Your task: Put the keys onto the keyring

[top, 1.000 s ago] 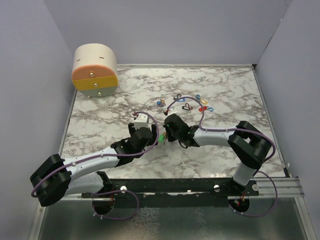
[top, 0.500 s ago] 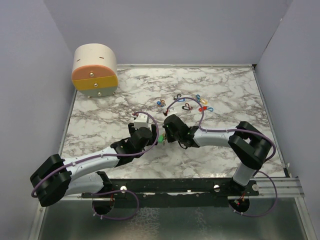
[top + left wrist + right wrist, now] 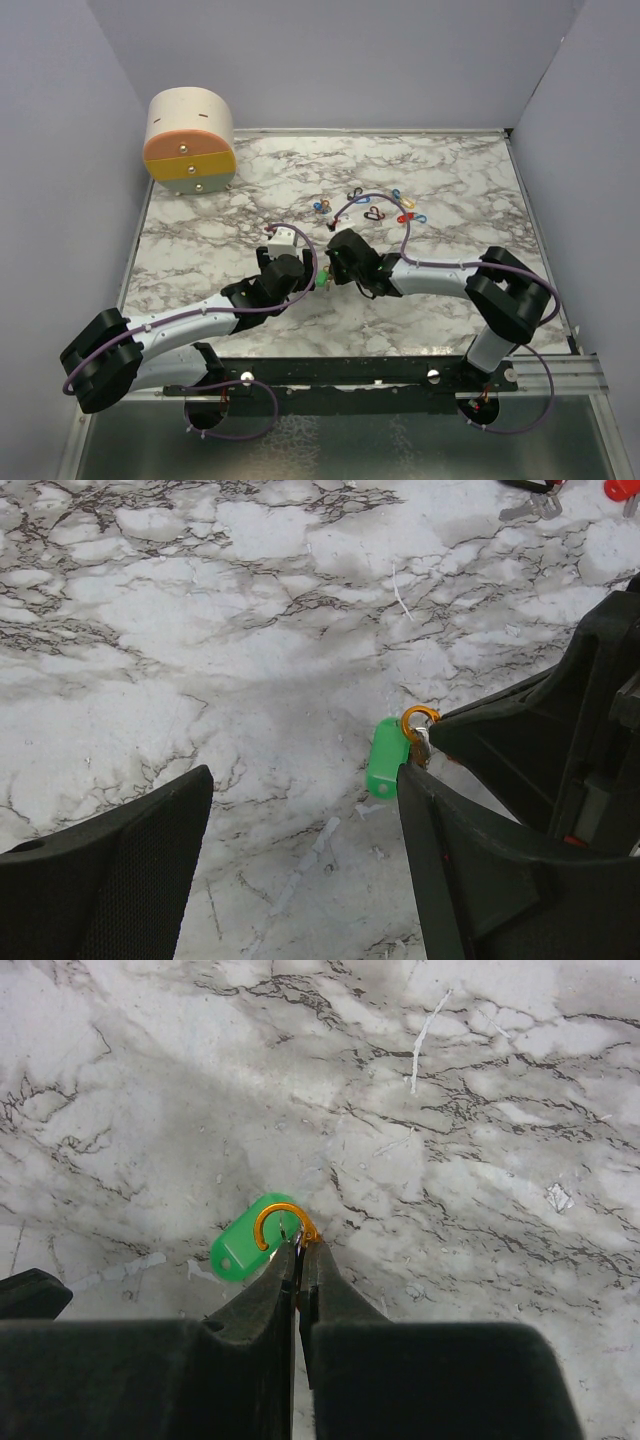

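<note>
Pinching the orange keyring [image 3: 270, 1212], right gripper [image 3: 298, 1250]

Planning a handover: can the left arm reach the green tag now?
Probably yes: the left pincer is open, the green tag bare by its right finger's tip. The right pincer, shut on the orange ring, crowds one side.

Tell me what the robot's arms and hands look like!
The left arm and the right arm are pale whitish tubes joined by chunky black joints. Thin purple cables loop along them. The left hand and the right hand are black, each with two wedge-shaped fingers. The left hand's inner faces look finely textured.
</note>
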`<state>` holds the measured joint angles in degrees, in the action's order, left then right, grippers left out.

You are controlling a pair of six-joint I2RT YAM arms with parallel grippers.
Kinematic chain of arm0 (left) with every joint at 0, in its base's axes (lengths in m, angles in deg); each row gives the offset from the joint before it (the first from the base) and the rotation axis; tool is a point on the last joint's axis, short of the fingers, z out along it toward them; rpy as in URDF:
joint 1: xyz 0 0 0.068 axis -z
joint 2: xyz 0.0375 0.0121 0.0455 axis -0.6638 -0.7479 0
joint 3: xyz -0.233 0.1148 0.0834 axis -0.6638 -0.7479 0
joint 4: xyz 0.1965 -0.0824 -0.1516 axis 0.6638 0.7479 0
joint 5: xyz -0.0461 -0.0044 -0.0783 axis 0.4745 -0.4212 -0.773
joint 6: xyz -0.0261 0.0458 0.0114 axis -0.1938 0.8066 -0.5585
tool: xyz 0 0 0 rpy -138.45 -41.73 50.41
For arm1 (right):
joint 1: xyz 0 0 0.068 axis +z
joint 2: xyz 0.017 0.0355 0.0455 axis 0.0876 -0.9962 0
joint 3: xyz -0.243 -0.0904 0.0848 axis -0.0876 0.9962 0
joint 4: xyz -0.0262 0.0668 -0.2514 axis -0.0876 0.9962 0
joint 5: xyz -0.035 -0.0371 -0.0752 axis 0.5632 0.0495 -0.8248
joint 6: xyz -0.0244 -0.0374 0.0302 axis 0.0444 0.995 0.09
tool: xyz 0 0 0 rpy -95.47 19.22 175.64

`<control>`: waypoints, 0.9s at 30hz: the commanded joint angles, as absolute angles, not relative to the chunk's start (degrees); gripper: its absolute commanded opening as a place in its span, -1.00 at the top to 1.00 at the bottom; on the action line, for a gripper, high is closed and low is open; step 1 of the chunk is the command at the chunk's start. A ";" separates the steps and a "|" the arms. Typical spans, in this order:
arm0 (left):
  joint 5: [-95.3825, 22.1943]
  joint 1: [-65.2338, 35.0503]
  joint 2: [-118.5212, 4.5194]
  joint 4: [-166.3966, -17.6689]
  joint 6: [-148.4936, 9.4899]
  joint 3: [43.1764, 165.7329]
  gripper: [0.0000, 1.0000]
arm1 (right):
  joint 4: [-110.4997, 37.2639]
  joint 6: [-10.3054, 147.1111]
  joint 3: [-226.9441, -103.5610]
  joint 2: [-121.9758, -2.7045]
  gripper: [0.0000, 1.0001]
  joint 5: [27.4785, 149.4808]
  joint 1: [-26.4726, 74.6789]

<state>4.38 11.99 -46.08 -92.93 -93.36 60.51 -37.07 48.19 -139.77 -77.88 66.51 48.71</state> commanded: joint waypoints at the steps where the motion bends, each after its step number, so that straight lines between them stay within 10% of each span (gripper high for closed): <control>1: 3.66 11.69 -45.32 -94.10 -93.61 59.68 -0.53 | -36.11 47.02 -138.84 -76.35 0.99 64.09 49.28; 27: 3.48 11.25 -44.23 -93.71 -93.61 59.15 -0.53 | -35.24 44.32 -140.94 -79.46 0.99 60.88 49.29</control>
<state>4.20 11.62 -45.49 -92.89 -93.36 59.57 -35.41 45.24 -139.59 -78.36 62.23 48.89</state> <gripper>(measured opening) 0.764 0.024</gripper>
